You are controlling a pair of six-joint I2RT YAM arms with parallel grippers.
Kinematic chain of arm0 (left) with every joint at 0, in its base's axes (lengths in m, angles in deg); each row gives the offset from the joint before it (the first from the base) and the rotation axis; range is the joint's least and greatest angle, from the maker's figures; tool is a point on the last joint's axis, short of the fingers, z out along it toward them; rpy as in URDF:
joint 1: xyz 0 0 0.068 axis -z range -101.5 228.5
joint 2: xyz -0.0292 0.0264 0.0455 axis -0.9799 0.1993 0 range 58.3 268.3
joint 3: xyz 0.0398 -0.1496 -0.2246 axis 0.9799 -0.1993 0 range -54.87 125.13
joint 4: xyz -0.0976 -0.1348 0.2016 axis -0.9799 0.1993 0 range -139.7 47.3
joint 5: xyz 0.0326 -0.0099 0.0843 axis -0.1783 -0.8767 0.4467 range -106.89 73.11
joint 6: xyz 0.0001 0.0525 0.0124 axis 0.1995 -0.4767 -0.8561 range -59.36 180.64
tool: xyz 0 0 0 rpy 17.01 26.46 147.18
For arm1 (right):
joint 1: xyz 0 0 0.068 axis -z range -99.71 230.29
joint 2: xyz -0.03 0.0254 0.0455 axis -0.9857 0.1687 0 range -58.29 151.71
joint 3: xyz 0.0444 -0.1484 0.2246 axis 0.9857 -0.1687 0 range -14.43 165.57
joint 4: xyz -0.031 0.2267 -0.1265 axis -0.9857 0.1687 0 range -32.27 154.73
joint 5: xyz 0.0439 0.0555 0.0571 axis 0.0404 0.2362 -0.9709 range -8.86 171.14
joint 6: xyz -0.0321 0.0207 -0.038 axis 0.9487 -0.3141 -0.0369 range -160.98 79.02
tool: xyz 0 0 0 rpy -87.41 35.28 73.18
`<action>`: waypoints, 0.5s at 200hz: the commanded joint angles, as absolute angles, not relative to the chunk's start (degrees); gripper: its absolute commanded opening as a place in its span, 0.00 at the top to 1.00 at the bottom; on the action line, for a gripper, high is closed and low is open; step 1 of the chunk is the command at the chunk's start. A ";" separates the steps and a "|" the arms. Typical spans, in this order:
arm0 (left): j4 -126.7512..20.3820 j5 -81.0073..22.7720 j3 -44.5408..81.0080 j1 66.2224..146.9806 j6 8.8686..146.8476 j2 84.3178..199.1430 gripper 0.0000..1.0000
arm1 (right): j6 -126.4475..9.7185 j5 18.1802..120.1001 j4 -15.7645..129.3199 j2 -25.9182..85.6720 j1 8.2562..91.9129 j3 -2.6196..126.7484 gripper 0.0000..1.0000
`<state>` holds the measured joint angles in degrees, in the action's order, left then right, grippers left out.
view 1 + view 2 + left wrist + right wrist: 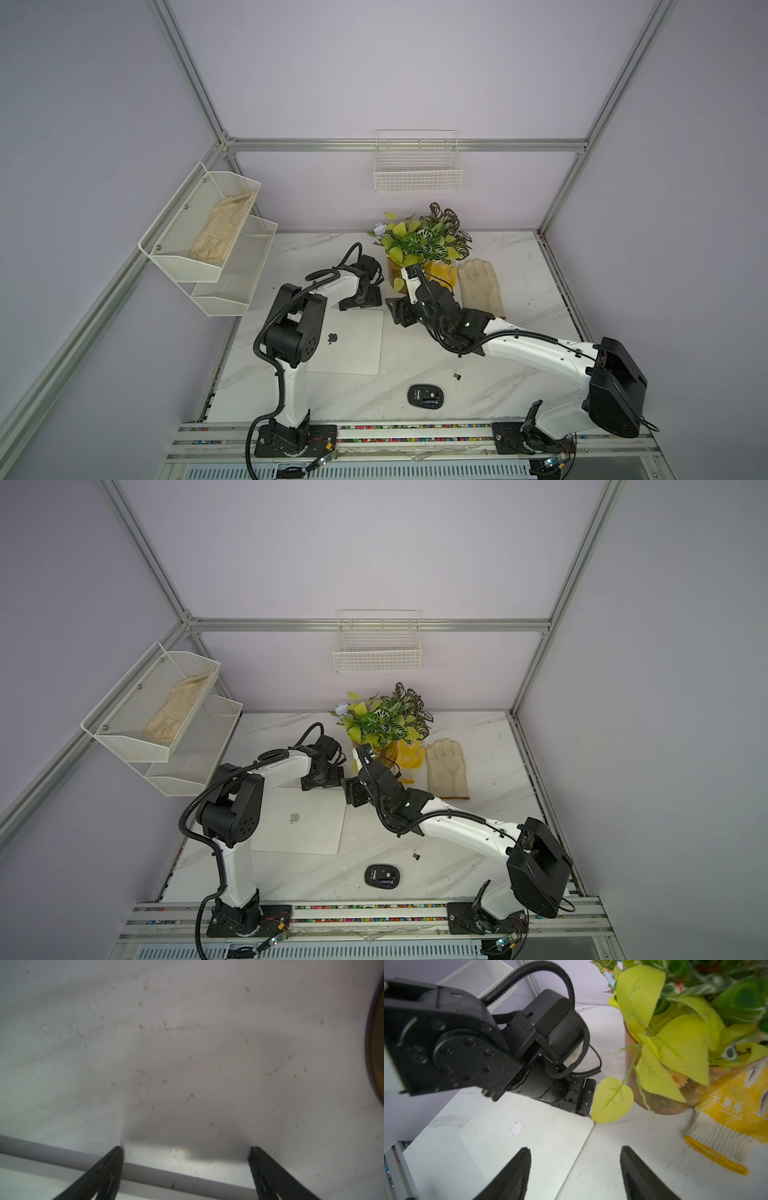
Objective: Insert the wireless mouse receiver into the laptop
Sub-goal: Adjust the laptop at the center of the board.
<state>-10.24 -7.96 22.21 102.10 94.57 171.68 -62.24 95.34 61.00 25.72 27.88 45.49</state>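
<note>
The laptop [357, 345] [309, 825] lies closed on the marble table, white with a dark apple logo. The wireless mouse receiver [457, 377] [416, 856], a tiny dark stub, lies on the table right of the laptop, apart from both grippers. My left gripper [360, 305] [187, 1149] points down at the laptop's far edge, open wide and empty; that edge [166, 1176] crosses between its fingers. My right gripper [397, 313] [575, 1149] hovers by the laptop's far right corner [583, 1126], open, nothing between its fingers. The receiver does not show in either wrist view.
A black mouse [426, 395] lies underside up near the front edge. A potted plant [419, 249], a yellow glove [442, 272] and a beige glove [482, 286] sit behind the right gripper. A mesh rack [208, 232] and a wire basket [417, 166] hang on the walls.
</note>
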 commanded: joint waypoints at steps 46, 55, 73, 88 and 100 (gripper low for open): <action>-4.95 -12.99 6.02 105.69 101.89 163.01 0.05 | -66.63 102.17 63.96 18.35 28.61 41.37 0.26; -5.50 -11.94 4.88 105.74 102.71 160.69 0.03 | -66.94 101.99 64.14 17.92 28.69 40.59 0.26; -6.20 -8.19 4.72 105.58 104.70 155.07 0.00 | -67.77 101.11 64.18 17.48 28.72 39.42 0.26; -5.72 -4.21 6.02 105.49 106.62 150.56 0.00 | -68.23 99.70 64.23 17.61 28.72 39.05 0.26; -2.08 1.65 7.62 105.18 110.88 147.78 0.00 | -68.23 98.45 64.01 17.78 28.67 38.97 0.26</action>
<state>-10.48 -7.06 6.97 105.64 102.29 156.56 -66.65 100.25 63.07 18.44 28.50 39.81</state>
